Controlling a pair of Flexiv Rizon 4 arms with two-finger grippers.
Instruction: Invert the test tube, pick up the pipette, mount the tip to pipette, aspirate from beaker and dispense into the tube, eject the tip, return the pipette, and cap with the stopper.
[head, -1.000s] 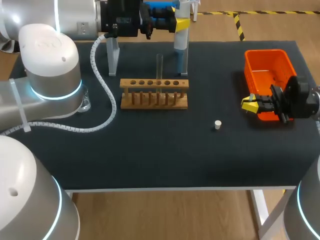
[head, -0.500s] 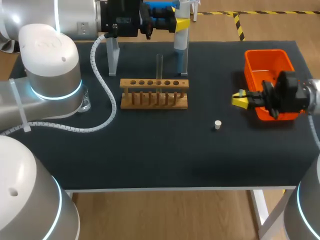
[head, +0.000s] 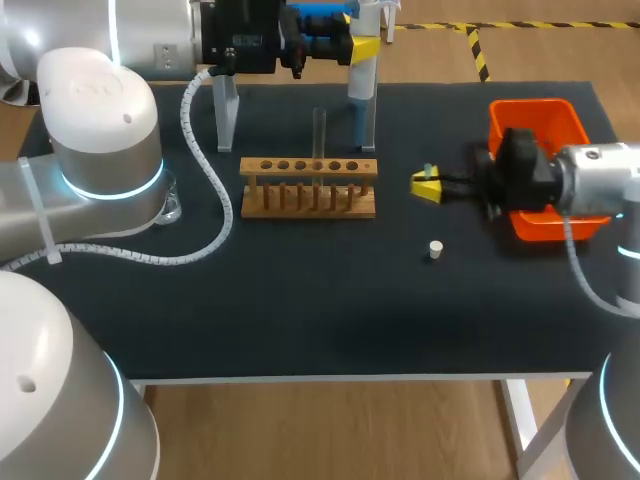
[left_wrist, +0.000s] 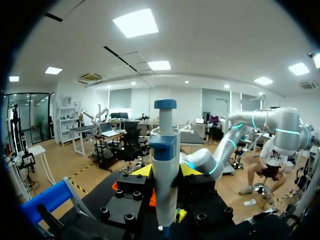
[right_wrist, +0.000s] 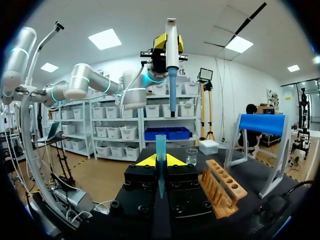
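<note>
The opening steps look done. The test tube (head: 319, 130) stands upright in the wooden rack (head: 308, 200) toward the far edge of the table (head: 300, 310), though the head view is too coarse to show for certain that its mouth faces up. The pipette (left_wrist: 164, 150) is off its stand (right_wrist: 262, 124). The left hand (left_wrist: 166, 171) is pressed on its body from both sides and holds it upright above the table's far edge, nozzle down and bare. The right hand (right_wrist: 160, 161) pinches a blue-green tip (right_wrist: 160, 145), wide end up, above the table between the rack and the orange bin (head: 530, 108) at the right edge. In the right wrist view the pipette hangs high ahead of the tip, well apart from it, so mounting is the step in hand and is not yet made.

Everything after that is left, by my reading: drawing from the beaker (right_wrist: 191, 156), which sits beyond the rack toward the left edge, dispensing into the tube, ejecting the tip, returning the pipette to the stand, and capping. The white stopper (head: 435, 249) lies loose on the table, nearer the front edge than the right hand, untouched.
</note>
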